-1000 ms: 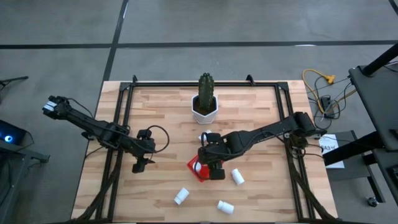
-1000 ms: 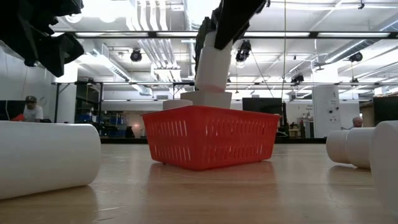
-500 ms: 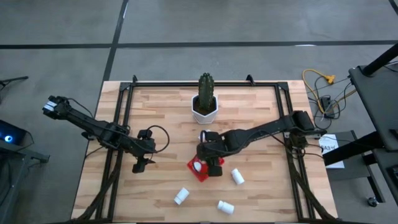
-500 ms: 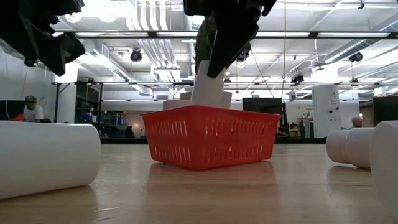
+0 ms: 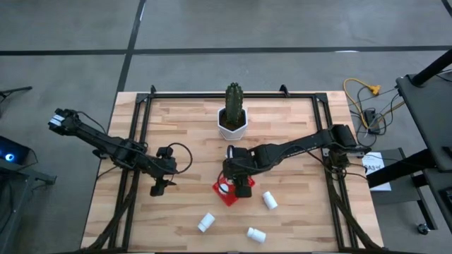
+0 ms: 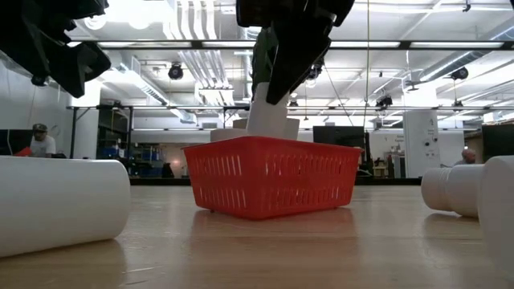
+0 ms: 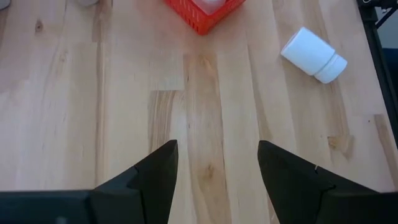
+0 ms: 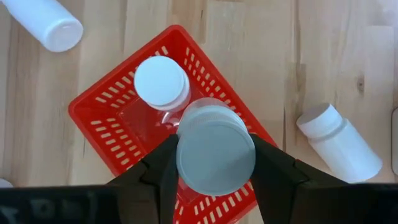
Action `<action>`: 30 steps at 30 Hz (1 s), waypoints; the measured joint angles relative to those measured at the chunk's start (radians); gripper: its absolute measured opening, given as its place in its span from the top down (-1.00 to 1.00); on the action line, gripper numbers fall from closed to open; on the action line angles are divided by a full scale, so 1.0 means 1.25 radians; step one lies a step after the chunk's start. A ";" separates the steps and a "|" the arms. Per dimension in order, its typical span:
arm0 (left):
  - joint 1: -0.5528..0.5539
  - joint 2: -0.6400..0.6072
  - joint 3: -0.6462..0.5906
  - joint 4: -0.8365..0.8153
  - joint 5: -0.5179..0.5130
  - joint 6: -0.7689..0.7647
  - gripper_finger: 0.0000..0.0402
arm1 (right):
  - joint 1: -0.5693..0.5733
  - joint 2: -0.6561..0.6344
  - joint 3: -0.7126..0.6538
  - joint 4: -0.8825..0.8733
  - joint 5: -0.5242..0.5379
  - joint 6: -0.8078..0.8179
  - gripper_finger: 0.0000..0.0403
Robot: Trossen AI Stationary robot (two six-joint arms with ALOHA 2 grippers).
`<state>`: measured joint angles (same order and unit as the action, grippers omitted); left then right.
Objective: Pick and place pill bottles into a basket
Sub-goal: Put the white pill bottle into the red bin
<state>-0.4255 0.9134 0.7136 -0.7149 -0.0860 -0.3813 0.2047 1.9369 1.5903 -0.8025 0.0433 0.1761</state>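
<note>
The red basket (image 8: 155, 118) sits mid-table, and one white pill bottle (image 8: 161, 81) stands upright inside it. My right gripper (image 8: 216, 163) hangs over the basket, shut on a second pill bottle (image 6: 269, 112). That bottle's lower end dips behind the basket's wall (image 6: 273, 177). Three more bottles (image 5: 205, 223) (image 5: 256, 234) (image 5: 270, 200) lie on their sides on the wood near the front edge. My left gripper (image 7: 217, 168) hovers open over bare wood to the left of the basket, holding nothing. My right gripper pinches the pill bottle's round side (image 8: 186, 155) between its two fingers, at the bottle's upper part. The fingers come from above, slanting steeply down. The bottle hangs nearly upright, a little tilted. The basket's wall hides whether its lower end touches the floor.
A white pot with a green cactus (image 5: 233, 116) stands behind the basket, with a small white thing (image 5: 229, 153) on the wood between them. Black frame rails (image 5: 141, 141) run along the table's left, right and far sides. Open wood lies between my left gripper and the basket.
My right gripper has come down over the basket and a little toward the table's left edge, carrying the bottle. The bottle's lower end now sits lower behind the basket's wall.
</note>
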 joint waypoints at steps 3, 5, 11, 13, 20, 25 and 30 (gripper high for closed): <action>0.000 0.000 0.000 0.000 0.000 0.002 -0.02 | -0.001 0.000 -0.005 0.002 0.000 0.000 0.27; 0.000 0.000 0.000 0.000 0.000 0.002 -0.02 | -0.001 0.000 -0.010 0.007 0.000 0.000 0.27; 0.000 0.000 0.000 0.000 0.000 0.003 -0.02 | -0.004 0.000 -0.031 0.038 -0.013 -0.001 0.27; 0.000 0.000 0.000 0.000 0.000 0.003 -0.02 | -0.007 0.000 -0.043 0.048 -0.018 0.002 0.27; 0.000 0.000 0.000 0.000 0.000 0.003 -0.02 | -0.014 0.000 -0.057 0.068 -0.020 -0.001 0.27; 0.000 0.000 0.000 0.000 0.000 0.003 -0.02 | -0.019 0.000 -0.071 0.072 -0.023 0.001 0.27; 0.000 0.000 0.000 0.000 0.000 0.004 -0.02 | -0.019 0.002 -0.099 0.122 -0.052 0.003 0.27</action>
<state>-0.4258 0.9138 0.7132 -0.7147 -0.0864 -0.3762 0.1810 1.9392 1.4668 -0.6500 -0.0222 0.1799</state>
